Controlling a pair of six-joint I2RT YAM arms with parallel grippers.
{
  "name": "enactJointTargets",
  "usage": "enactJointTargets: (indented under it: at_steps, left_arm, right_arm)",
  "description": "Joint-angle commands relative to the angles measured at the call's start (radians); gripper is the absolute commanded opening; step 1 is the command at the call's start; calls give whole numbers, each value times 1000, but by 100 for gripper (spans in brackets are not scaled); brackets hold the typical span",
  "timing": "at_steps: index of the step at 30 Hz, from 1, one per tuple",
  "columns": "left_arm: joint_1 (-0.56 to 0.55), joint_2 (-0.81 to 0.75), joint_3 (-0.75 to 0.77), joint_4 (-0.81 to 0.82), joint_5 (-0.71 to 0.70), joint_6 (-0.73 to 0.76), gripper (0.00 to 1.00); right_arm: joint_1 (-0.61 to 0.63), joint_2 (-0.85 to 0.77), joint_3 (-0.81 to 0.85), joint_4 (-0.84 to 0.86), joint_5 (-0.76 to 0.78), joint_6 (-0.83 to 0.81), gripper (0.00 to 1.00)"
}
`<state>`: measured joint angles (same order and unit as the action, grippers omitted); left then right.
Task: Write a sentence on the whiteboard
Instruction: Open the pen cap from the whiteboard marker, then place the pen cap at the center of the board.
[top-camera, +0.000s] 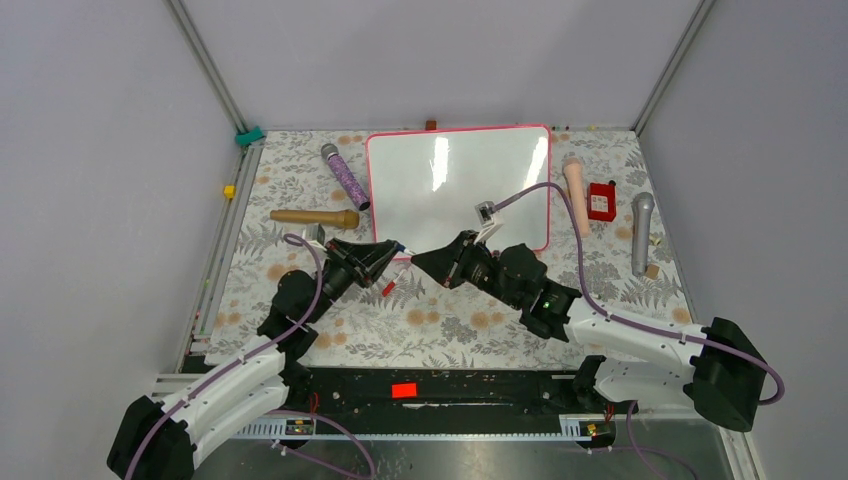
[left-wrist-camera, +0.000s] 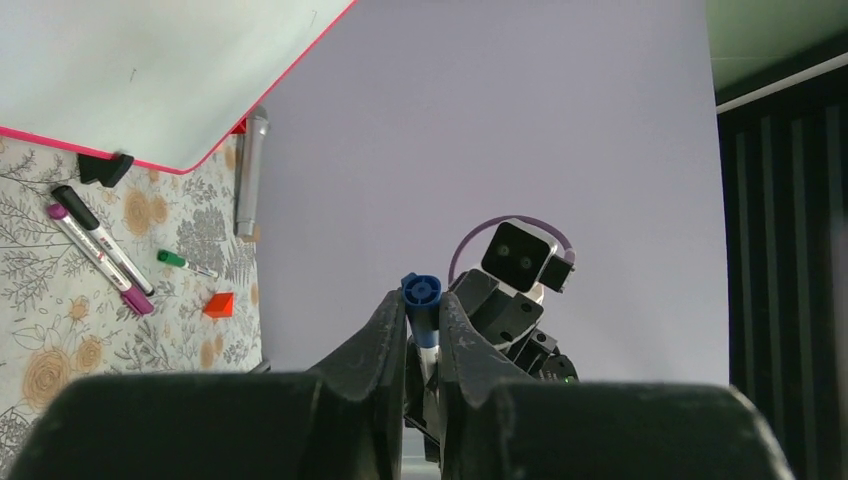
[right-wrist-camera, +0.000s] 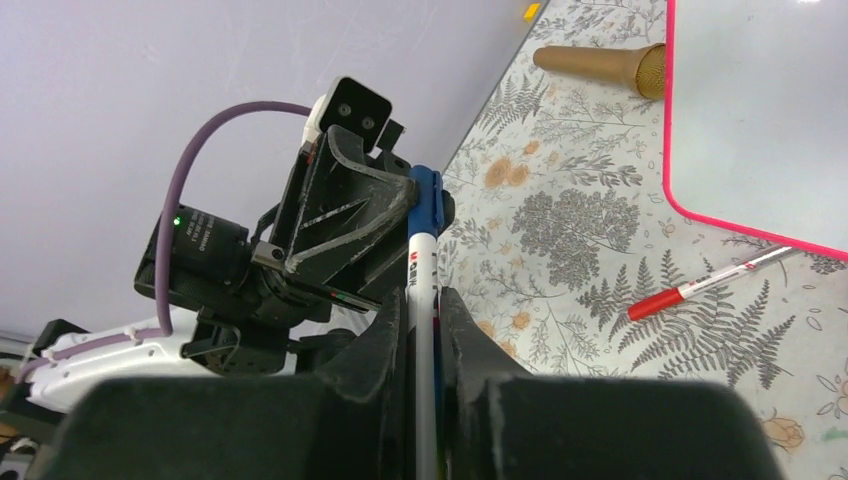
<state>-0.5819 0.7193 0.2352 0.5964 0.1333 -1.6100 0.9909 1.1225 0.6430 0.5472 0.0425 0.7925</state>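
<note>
1. Dead centre of the overhead view, just under the whiteboard's (top-camera: 430, 185) lower edge, is where both claws meet. The board fills the space right above them in frame, close by, though I can't tell if anything touches it.
2. The left claw (left-wrist-camera: 420, 322) is pinched tight on the blue cap end of a marker (left-wrist-camera: 421, 292). The right claw (right-wrist-camera: 423, 300) is squeezed shut on the white barrel of that same marker, so it's bridged between the two.
3. The left arm comes up from the lower left and the right arm from the lower right. Both are bent at the elbow and lean inward, claws nose to nose over the flowery table (top-camera: 450, 325).
4. The whiteboard lies flat with its long axis running left to right across the overhead view. It has a pink frame all round and glare streaks on its face. The left wrist view shows a small black clip (left-wrist-camera: 105, 167) on its edge.
5. A red pen (top-camera: 388, 287) lies on the table right below the claws.
</note>
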Motion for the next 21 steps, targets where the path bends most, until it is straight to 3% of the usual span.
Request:
enactJointTargets:
  at_steps: [1,5,7,13,20,21]
  left_arm:
    - [-11,-14,-18,36,-2,-8,0]
    - [33,-52,-104,107,-52,-28,0]
    - [146,-79,-129,96,19,-20,0]
    - [515,-157,-138,-137,293,80,0]
    - [557,-97,-95,-303,309,230,0]
    - [557,-82,-74,-378,273,275,5]
  right_arm:
    - [5,-23,10,61,39,7,0]
    - [6,-87,-36,-1,47,-1,0]
    - [6,-162,-82,-62,60,-21,0]
    - [5,-435,-245,-290,99,-61,0]
    - [5,-633,-296,-493,204,-95,0]
    - [5,-628,-288,-509,210,-107,0]
